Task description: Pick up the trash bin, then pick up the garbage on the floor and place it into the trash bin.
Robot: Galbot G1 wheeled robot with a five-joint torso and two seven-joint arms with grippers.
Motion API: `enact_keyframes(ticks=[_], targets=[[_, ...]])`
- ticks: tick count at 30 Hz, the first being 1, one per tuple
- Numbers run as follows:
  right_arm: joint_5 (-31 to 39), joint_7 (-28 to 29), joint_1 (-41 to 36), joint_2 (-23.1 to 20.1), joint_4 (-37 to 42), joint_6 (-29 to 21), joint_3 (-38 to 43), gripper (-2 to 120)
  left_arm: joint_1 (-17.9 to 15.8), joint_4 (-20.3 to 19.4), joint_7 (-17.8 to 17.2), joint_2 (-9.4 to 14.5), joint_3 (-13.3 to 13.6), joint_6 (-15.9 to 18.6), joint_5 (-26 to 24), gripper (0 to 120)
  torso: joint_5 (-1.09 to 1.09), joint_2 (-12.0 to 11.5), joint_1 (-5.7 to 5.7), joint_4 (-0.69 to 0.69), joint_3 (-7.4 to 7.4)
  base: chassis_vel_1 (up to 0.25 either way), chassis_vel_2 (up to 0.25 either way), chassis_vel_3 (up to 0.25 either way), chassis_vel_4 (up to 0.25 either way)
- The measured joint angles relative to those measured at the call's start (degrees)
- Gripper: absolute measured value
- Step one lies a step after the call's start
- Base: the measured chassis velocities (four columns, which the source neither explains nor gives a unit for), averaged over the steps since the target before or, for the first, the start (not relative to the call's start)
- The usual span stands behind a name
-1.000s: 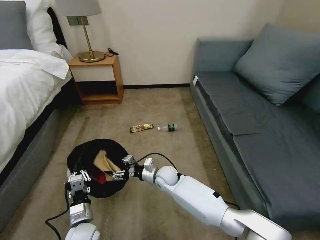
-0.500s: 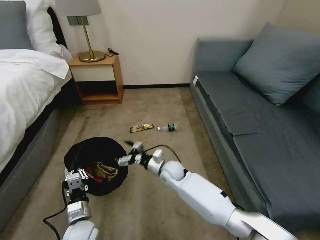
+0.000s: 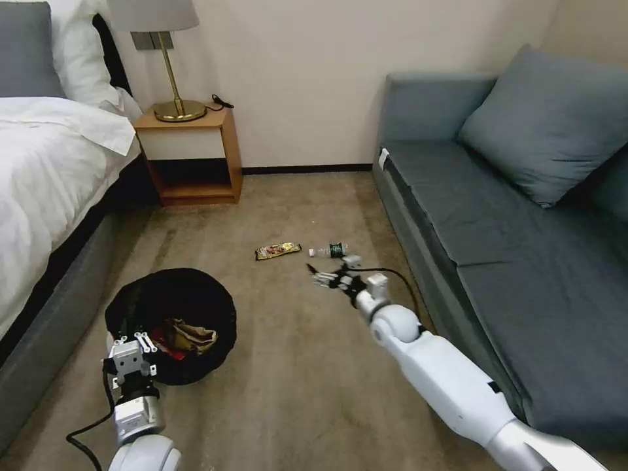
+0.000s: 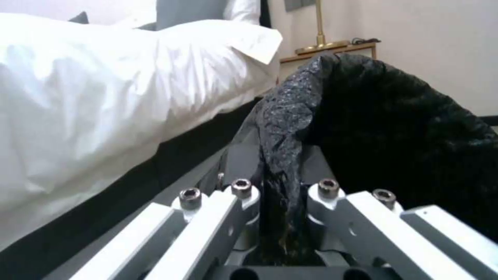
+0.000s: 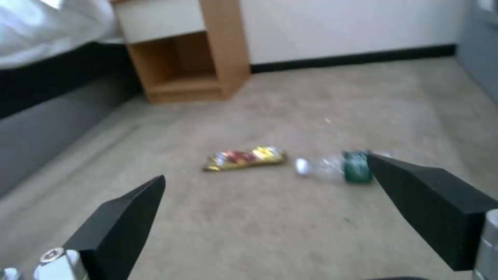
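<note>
The trash bin (image 3: 196,294), lined with a crinkly black bag (image 4: 394,128), is at the near left, and my left gripper (image 3: 133,345) (image 4: 280,186) is shut on its near rim. A crumpled brown paper bag (image 3: 191,333) and a red-and-white packet (image 3: 168,341) lie inside it. On the carpet farther off lie a gold-brown snack wrapper (image 3: 278,250) (image 5: 244,158) and a small clear bottle with a green label (image 3: 330,250) (image 5: 337,167). My right gripper (image 3: 325,275) (image 5: 265,166) hovers open just short of the bottle, with nothing between its fingers.
A bed (image 3: 46,176) runs along the left. A wooden nightstand (image 3: 193,154) with a lamp (image 3: 167,65) stands at the back wall. A grey sofa (image 3: 510,216) lines the right side. Open carpet (image 3: 301,366) lies between the bin and the sofa.
My right gripper has swung away from the bin, to the right and farther out, toward the bottle. The brown paper bag now lies in the bin. The bin and left gripper shifted left.
</note>
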Motion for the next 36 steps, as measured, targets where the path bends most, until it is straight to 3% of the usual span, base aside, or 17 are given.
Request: enact_keyframes(ticks=[22, 36], targets=[[-1.7, -2.5, -3.1, 2.1, -3.7, 1.4, 3.5, 100, 1.1, 1.0, 0.0, -0.1, 0.2, -2.1, 0.4, 0, -0.01, 0.0, 0.0, 0.01, 0.0, 0.0, 0.0, 0.0, 0.0], [-1.9, -3.5, -2.9, 2.6, -5.7, 2.6, 4.1, 100, 0.8, 2.0, 0.0, -1.0, 0.8, -2.2, 1.0, 0, -0.02, 0.0, 0.0, 0.01, 0.0, -0.076, 0.071, 0.073, -0.072]])
